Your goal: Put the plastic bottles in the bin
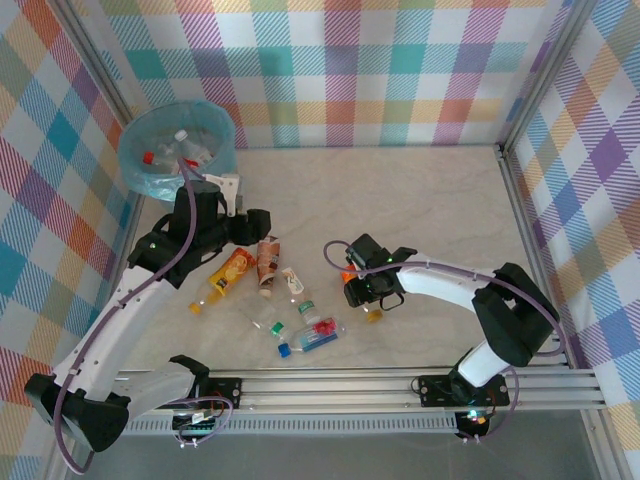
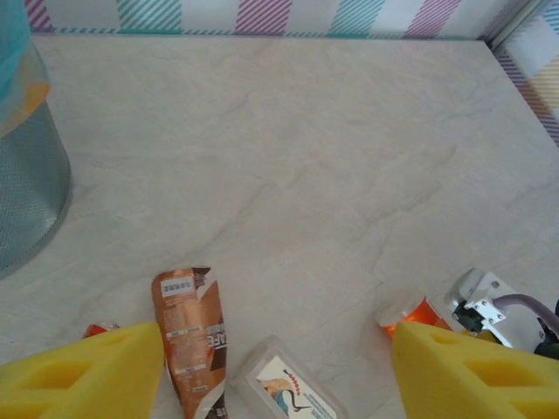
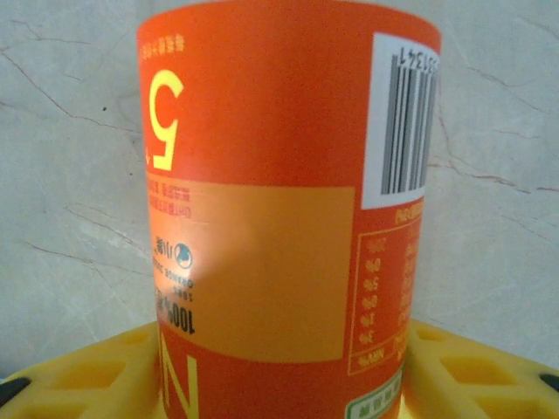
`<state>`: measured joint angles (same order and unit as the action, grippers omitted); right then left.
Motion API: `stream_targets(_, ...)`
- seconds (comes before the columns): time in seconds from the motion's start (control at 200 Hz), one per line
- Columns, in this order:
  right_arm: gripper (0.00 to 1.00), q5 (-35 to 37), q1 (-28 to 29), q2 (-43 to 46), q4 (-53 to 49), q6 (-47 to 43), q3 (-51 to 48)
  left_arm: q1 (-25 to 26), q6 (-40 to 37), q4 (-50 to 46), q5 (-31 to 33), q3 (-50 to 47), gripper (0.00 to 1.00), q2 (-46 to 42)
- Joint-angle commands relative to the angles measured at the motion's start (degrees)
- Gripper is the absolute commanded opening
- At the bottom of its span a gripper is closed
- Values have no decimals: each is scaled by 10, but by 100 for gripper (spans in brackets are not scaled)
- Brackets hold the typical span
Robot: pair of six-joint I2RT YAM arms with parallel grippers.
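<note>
My right gripper [image 1: 356,281] is shut on an orange-labelled plastic bottle [image 3: 279,175], whose label sits between both yellow pads [image 3: 79,375]. From the left wrist view that same bottle [image 2: 409,312] lies at the right on the table. My left gripper [image 1: 260,230] hovers open above the bottle pile, nothing between its fingers [image 2: 96,371]. Below it lie a crushed brown bottle [image 2: 186,332] and a clear bottle with a white label [image 2: 284,388]. The bin [image 1: 175,150], lined in light blue, stands at the far left corner with several bottles inside.
Several loose bottles lie between the arms: an orange-yellow one [image 1: 228,275], the brown one [image 1: 267,262], a white-labelled one [image 1: 292,283], a clear one [image 1: 268,322], and one with a red and blue label [image 1: 315,333]. Checked walls enclose the table; a metal rail [image 1: 400,385] runs along the near edge.
</note>
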<state>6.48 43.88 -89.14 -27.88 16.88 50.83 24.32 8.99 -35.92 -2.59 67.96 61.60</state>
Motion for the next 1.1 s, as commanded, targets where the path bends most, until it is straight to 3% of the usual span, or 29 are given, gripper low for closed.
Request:
stream_targets(0.0, 55, 15, -3, 42, -9, -16, -6, 5, 9, 7, -26, 0, 77, -6)
stream_targets(0.17, 55, -9, -2, 119, -4, -57, 24, 4, 31, 32, -75, 1, 81, 15)
stream_targets(0.305, 55, -62, -2, 160, 41, -98, 67, 5, 61, 68, -166, 8, 85, 43)
stream_targets(0.42, 56, -93, -2, 171, 87, -110, 112, 7, 86, 99, -263, 20, 88, 70)
stream_targets(0.64, 55, -144, -2, 168, 178, -115, 158, 16, 119, 155, -348, 21, 89, 81)
stream_targets(0.91, 55, -187, -3, 169, 210, -118, 163, 22, 134, 195, -371, 16, 92, 62)
stream_targets(1.095, 59, -235, -1, 187, 234, -112, 139, 23, 155, 239, -335, 11, 87, 40)
